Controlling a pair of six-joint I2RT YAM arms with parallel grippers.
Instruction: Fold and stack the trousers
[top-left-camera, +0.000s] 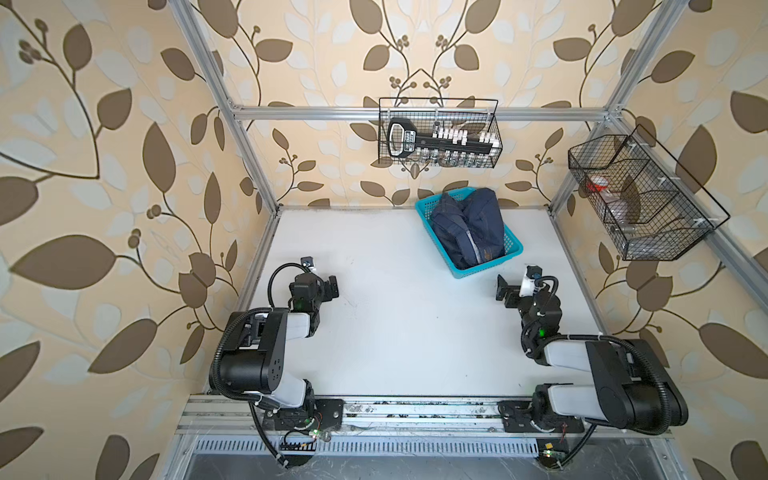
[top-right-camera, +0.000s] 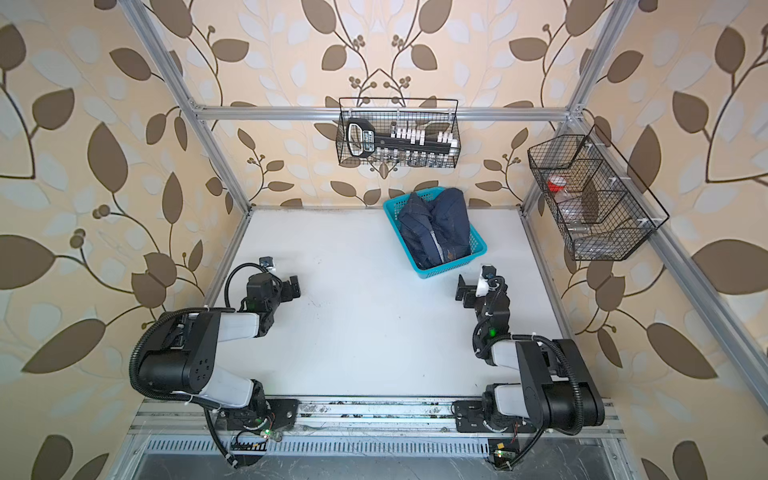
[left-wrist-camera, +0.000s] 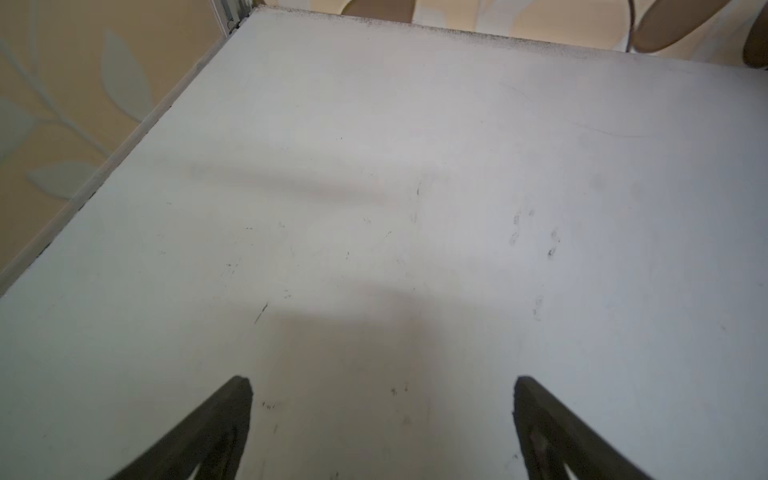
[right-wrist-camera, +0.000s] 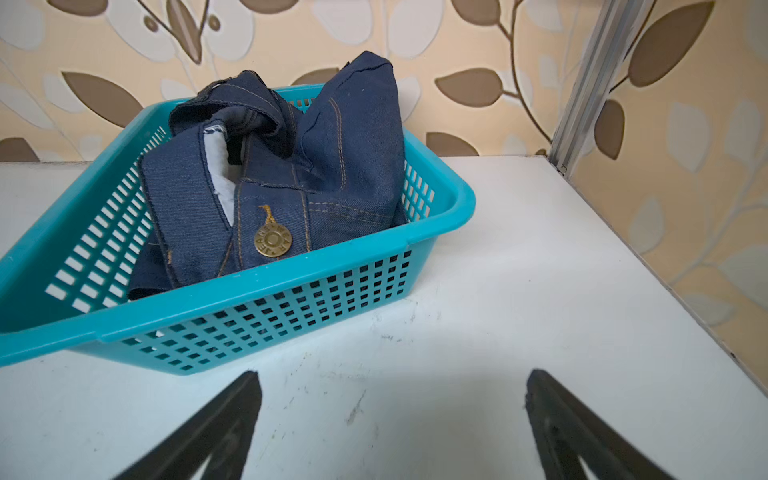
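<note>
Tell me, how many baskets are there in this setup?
3. A turquoise perforated plastic basket sits on the white table, holding dark blue denim jeans. One black wire basket hangs from the back rail; a second black wire basket hangs at the right side.

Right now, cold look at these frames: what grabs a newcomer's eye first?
The dark denim trousers, crumpled in the turquoise basket at the far side of the white table, right of centre. The left gripper and right gripper both stand open and empty, the right one just short of the basket.
</note>
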